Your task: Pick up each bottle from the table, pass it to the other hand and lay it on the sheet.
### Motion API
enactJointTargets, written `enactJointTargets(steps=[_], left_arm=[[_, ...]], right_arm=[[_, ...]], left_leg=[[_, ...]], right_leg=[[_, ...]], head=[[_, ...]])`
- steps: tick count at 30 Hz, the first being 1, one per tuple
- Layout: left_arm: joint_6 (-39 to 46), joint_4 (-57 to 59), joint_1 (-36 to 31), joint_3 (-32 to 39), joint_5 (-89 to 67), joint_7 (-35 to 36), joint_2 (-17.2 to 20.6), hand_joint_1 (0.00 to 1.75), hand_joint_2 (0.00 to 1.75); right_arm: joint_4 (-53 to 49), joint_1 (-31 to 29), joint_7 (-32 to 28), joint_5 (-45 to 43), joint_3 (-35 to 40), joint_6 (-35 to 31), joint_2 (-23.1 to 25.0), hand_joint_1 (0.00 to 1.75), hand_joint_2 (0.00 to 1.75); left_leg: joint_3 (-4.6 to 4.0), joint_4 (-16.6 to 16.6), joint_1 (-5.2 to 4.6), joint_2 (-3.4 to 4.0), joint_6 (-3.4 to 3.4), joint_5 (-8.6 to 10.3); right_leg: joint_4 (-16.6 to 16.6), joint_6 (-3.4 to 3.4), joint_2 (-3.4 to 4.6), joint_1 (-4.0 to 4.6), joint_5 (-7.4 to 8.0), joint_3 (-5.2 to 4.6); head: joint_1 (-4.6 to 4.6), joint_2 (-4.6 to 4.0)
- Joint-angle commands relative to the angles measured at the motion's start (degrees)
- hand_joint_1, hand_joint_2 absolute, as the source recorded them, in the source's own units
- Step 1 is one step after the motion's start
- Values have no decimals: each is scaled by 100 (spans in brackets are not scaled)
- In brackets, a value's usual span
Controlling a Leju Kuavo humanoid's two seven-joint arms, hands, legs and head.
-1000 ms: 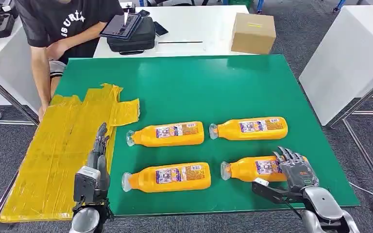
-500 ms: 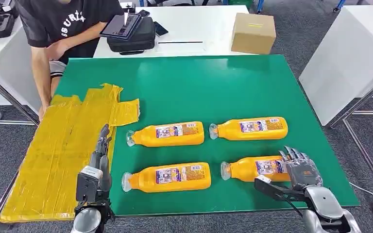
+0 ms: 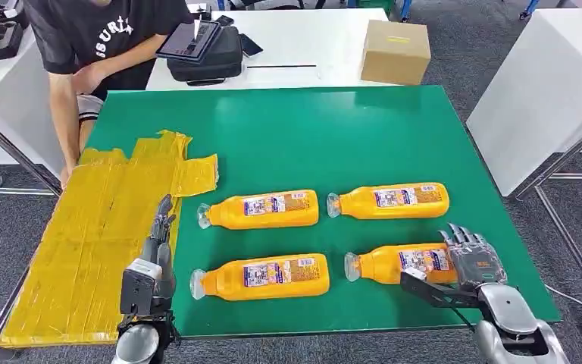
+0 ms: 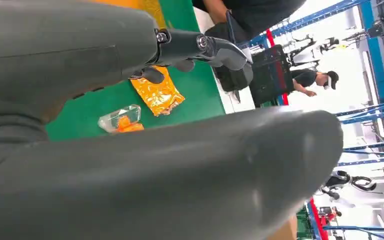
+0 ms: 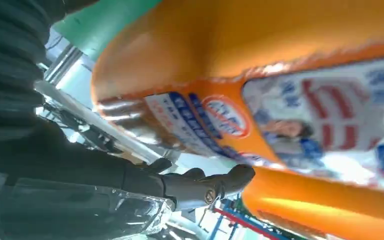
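Note:
Four orange bottles lie on their sides on the green table [image 3: 333, 129]: far left [image 3: 261, 209], far right [image 3: 390, 201], near left [image 3: 261, 277] and near right [image 3: 390, 264]. My right hand [image 3: 474, 262] sits at the base end of the near right bottle, with its fingers over the end and its thumb spread along the near side. That bottle [image 5: 280, 75] looms close in the right wrist view, beyond my fingers [image 5: 200, 187]. My left hand [image 3: 154, 254] hovers with straight fingers over the edge of the yellow sheet [image 3: 83, 227], holding nothing.
A person [image 3: 106, 38] in a black shirt leans at the table's far left corner. Behind the table stand a black bag [image 3: 204, 57] with a tablet and a cardboard box [image 3: 395, 49]. A white table [image 3: 546, 83] is at the right.
My right hand has slid a little to the right and farther away along the near right bottle's base. The left hand and the bottles have hardly moved.

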Motion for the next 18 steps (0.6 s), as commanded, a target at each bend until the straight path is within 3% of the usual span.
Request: enactJointTargets(steps=[1, 2, 4, 10, 18], left_arm=[[-7, 361, -185, -60, 70, 13, 79, 0, 0], [-8, 353, -181, -69, 79, 13, 83, 0, 0], [-8, 353, -181, -69, 79, 13, 83, 0, 0], [-9, 335, -157, -71, 81, 13, 82, 0, 0], [11, 298, -181, -42, 103, 0, 98, 0, 0]], right_arm=[[553, -215, -102, -176, 253, 0, -94, 134, 175], [532, -188, -101, -199, 264, 2, -98, 152, 175], [532, -188, -101, -199, 264, 2, -98, 150, 175], [493, -127, -92, -204, 261, -5, -74, 166, 175], [531, -174, -83, -208, 263, -7, -65, 169, 175]], left_leg=[[12, -3, 7, 5, -6, -3], [14, -4, 8, 7, -9, -3], [15, -5, 6, 3, -8, -3], [8, -3, 3, 3, -5, -1], [17, -5, 7, 3, -10, -3]], right_leg=[[-9, -18, -1, 9, 0, 14], [-12, -27, -2, 12, 1, 17], [-11, -25, -5, 9, 0, 18], [-7, -15, -3, 5, 1, 9], [-13, -29, -6, 11, 0, 21]], head=[[0, 0], [-2, 0], [0, 2], [0, 0], [0, 0]])
